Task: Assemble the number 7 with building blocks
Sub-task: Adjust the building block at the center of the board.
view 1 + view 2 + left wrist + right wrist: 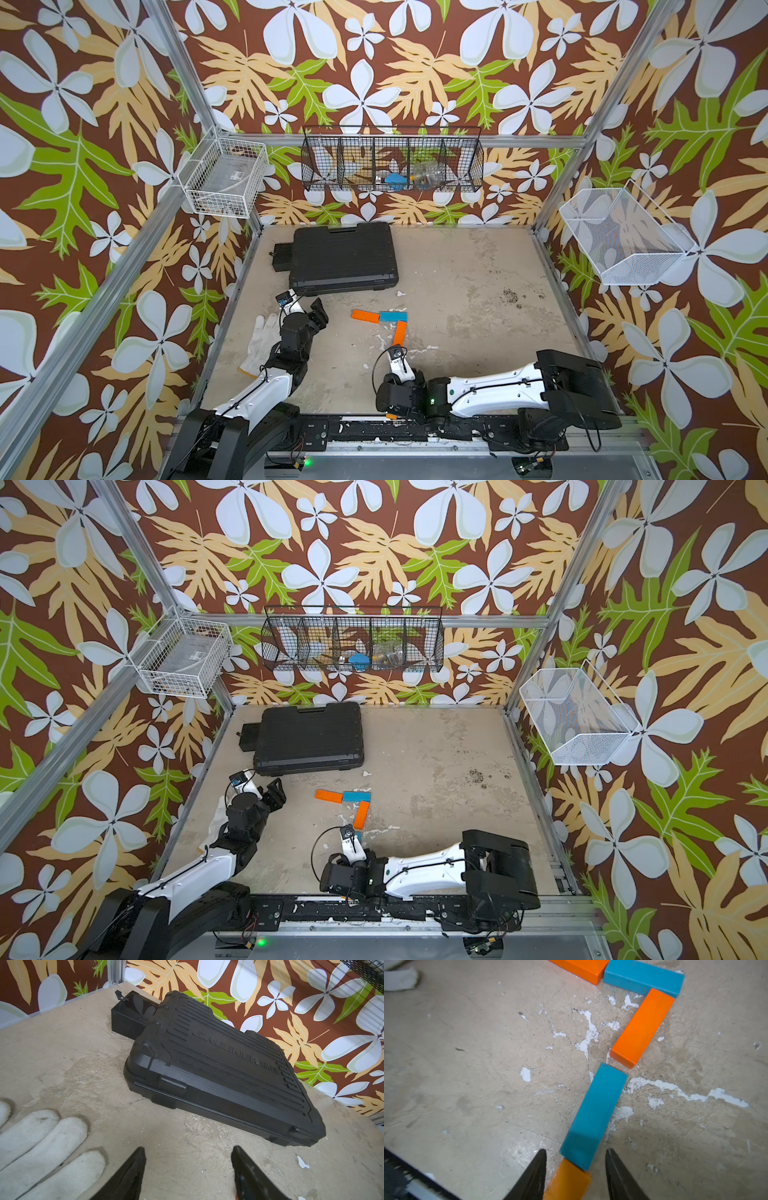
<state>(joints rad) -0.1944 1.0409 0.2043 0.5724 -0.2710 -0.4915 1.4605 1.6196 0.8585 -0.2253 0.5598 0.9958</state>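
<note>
While right end effector (575,1150) straddles last orange bar (568,1182), jaws parted, not clamped: seat it flush against blue bar (593,1113), 6 o'clock end of number 7 (400,332) on worktop (478,291). Left end effector (188,1147) parted, empty.

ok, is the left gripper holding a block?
No, the left gripper is open above the bare table, with nothing in it.

last orange bar (568,1183) cut off at the bottom of the right wrist view, mostly hidden under the right arm (490,386) in both top views, white glove (41,1147) cut off too, things in black wire basket (478,166) too small to tell
</note>
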